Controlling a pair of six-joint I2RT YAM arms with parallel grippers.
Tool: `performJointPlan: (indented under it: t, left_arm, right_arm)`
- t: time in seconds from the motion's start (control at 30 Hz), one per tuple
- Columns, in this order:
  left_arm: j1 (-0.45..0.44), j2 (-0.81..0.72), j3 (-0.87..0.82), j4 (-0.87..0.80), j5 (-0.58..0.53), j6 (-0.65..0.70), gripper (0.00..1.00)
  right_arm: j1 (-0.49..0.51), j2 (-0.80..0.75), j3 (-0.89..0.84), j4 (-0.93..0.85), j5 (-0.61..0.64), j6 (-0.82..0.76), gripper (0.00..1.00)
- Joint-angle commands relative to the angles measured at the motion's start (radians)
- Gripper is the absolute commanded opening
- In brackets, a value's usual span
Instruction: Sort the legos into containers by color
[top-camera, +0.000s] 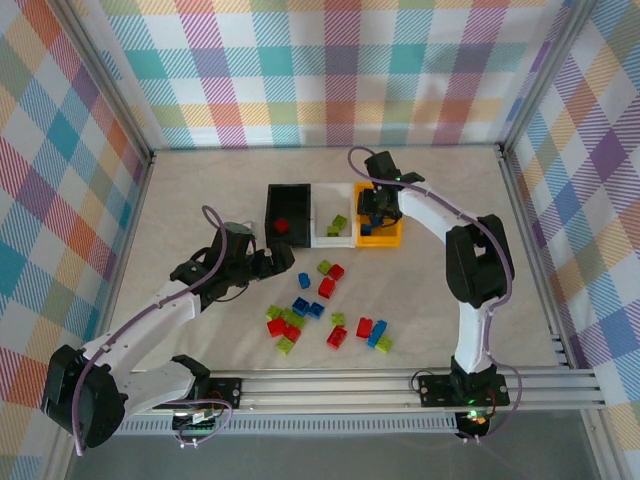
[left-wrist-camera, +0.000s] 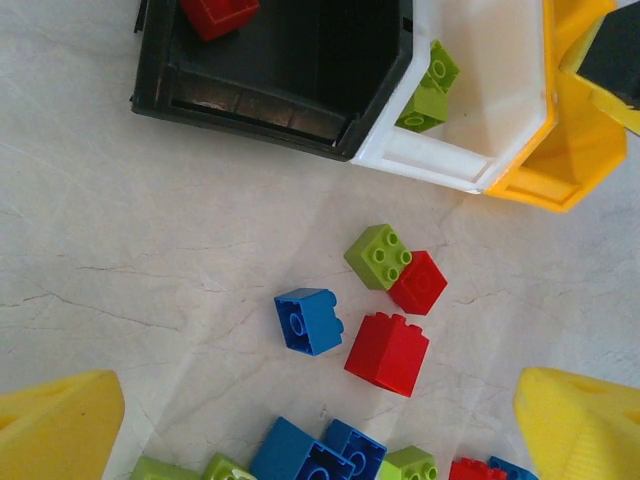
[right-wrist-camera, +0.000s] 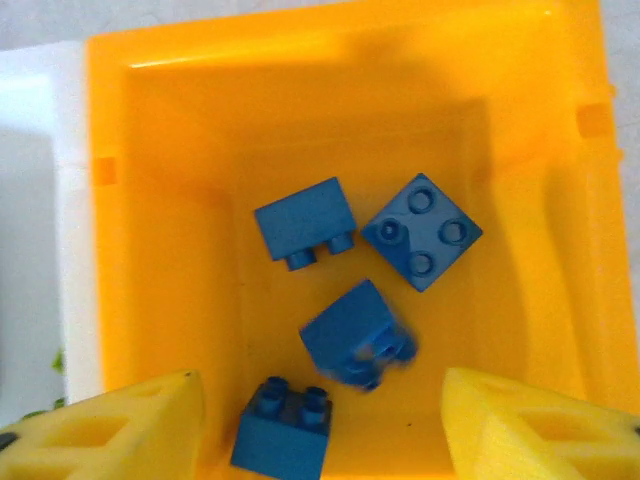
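a lab robot cell: two arms (top-camera: 150, 320) (top-camera: 470, 270) bolted to a metal rail (top-camera: 340, 385), a pale desk (top-camera: 200, 190) boxed in by checked walls (top-camera: 320, 70).

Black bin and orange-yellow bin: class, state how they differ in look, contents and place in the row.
The black bin is dark and holds a red brick; the orange-yellow bin is bright and holds four blue bricks. The black bin sits at the row's left end, the orange-yellow bin at its right end. Both are open-top rectangular bins of like size.
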Motion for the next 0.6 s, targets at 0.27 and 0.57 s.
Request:
performJointPlan:
  t: [0.27, 0.57]
  left_arm:
    - [-0.045, 0.17, 0.088, -0.055, 0.026, 0.105, 0.88]
    - [-0.165, 0.423, 0.23, -0.086, -0.066, 0.14, 0.77]
  right_arm:
    - [0.041, -0.249, -0.183, 0.048, -0.09, 0.029, 0.67]
    - [0.122, -0.428, -0.431, 0.116, -0.087, 0.041, 0.65]
